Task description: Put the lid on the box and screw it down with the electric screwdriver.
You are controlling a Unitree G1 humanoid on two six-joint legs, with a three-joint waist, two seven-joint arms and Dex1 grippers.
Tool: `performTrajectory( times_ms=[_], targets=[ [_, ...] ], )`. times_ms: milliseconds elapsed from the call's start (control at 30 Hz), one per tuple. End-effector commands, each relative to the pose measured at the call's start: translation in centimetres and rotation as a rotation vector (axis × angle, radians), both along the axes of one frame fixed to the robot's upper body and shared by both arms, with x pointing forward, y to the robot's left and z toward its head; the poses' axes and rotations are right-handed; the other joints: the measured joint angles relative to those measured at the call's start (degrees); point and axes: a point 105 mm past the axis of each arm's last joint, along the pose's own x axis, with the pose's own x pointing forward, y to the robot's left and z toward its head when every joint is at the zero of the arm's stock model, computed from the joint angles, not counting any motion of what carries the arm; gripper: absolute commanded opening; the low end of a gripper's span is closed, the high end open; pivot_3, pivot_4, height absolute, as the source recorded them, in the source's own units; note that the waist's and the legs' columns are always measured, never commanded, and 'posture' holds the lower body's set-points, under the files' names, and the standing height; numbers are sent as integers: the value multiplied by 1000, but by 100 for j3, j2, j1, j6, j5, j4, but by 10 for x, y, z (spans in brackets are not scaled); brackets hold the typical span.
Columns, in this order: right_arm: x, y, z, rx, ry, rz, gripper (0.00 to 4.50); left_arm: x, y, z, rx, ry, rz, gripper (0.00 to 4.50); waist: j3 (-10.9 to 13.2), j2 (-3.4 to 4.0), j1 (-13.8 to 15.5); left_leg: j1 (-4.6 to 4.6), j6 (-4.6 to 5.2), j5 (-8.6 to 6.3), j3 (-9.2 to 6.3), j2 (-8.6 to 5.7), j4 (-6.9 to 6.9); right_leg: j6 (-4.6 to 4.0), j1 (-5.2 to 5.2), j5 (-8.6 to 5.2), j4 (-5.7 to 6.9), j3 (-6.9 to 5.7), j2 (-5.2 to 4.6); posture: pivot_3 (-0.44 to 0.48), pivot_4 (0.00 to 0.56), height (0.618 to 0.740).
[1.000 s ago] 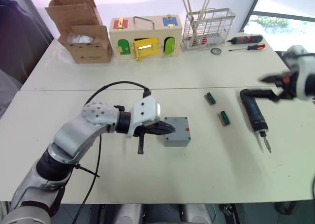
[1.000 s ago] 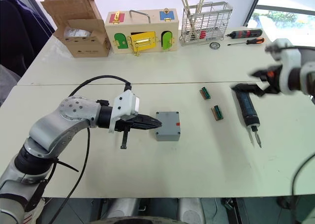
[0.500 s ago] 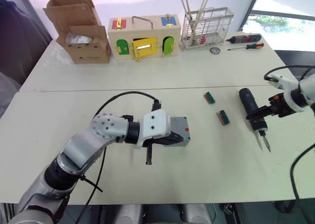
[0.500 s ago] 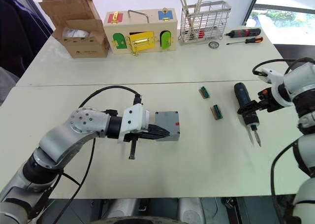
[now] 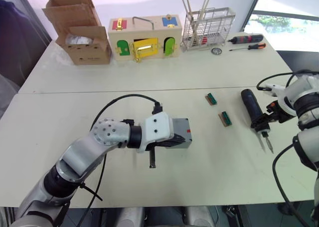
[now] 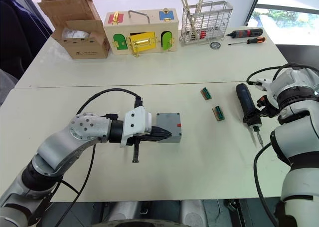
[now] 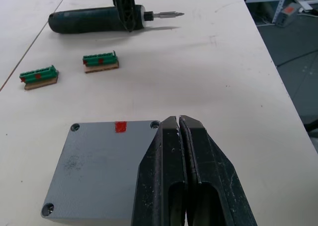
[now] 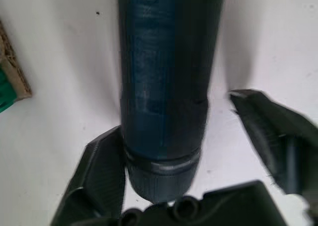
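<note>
Left gripper pressed shut, holding nothing, tips lying over the near corner of the box; lid already on the box, screw heads at its corners, red mark on the right edge; a black stub hangs from the left wrist to the table.

Right gripper spread wide around the screwdriver, one finger touching the barrel, the other apart; tool lies flat, bit past the gripper toward the table's near edge.

Between the grippers: two green connector strips on the table, clear of both.

Far beyond both grippers: open cardboard box with a clear bag inside; wooden latch box; wire rack holding thin rods; two hand screwdrivers beside it.
</note>
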Motion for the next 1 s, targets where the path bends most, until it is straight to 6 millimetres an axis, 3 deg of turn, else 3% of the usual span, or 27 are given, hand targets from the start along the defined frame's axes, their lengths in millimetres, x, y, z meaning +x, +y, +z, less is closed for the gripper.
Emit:
performTrajectory(
  times_ms=[33, 100, 333, 400, 500, 633, 767, 933, 1000],
  targets=[
    [0, 7, -6, 31, 25, 26, 2461, -5, -2, 5, -15, -28, -11, 0, 0, 0, -3, 0, 0, 0, -1, 0, 0, 0, 0, 0, 0, 0, 1, 0, 150, 730],
    [-3, 4, -9, 25, 44, 33, 1838, -5, -2, 5, -15, -27, -6, 0, -1, -2, -4, 1, -1, 0, -3, 1, -1, 0, 0, 0, 1, -2, 2, 0, 150, 730],
    [-9, -2, -15, 3, 79, 40, 1779, -3, -2, 5, -17, -25, -4, 0, -3, -5, 9, 1, -2, 0, -8, 0, 0, 0, 4, 0, 1, -5, 2, 0, 150, 730],
    [-4, -5, -7, -1, 22, 32, 1779, 0, -1, 5, -12, -25, -6, 0, -3, -5, 10, 1, -2, 0, -10, 0, 0, 0, 5, 0, 1, -6, 2, 0, 150, 730],
    [16, -2, 21, 7, -155, 38, 1779, 5, 2, 5, -4, -25, -6, 0, -3, -5, -1, 1, -5, 2, -9, -1, 4, 0, 6, 0, 0, -6, 2, 0, 150, 730],
    [47, 10, 95, 75, -523, 54, 1779, 22, 13, 11, 1, -33, 22, 0, 24, 42, -35, 1, -7, 3, 8, -2, -1, 0, -7, 0, 7, 7, -2, 0, 150, 730],
    [62, 23, 152, 294, -890, 2, 1779, 43, 23, 27, -33, -47, 92, 0, 28, 44, -7, -2, -8, 4, 28, 4, -35, 0, -42, 0, 17, 8, -1, 0, 150, 730],
    [54, 48, 192, 560, -1294, 46, 1779, 46, 31, 32, -51, -20, 113, 0, 24, 26, 23, -2, -12, 6, 12, 6, -47, 0, -24, 1, 11, -7, 1, 0, 150, 730],
    [38, 65, 190, 673, -1404, 19, 1779, 44, 35, 30, -48, 15, 109, 0, 25, 28, 11, -2, -11, 6, -2, 6, -25, 1, -8, 1, 12, -15, 0, 0, 150, 730]
  ],
)
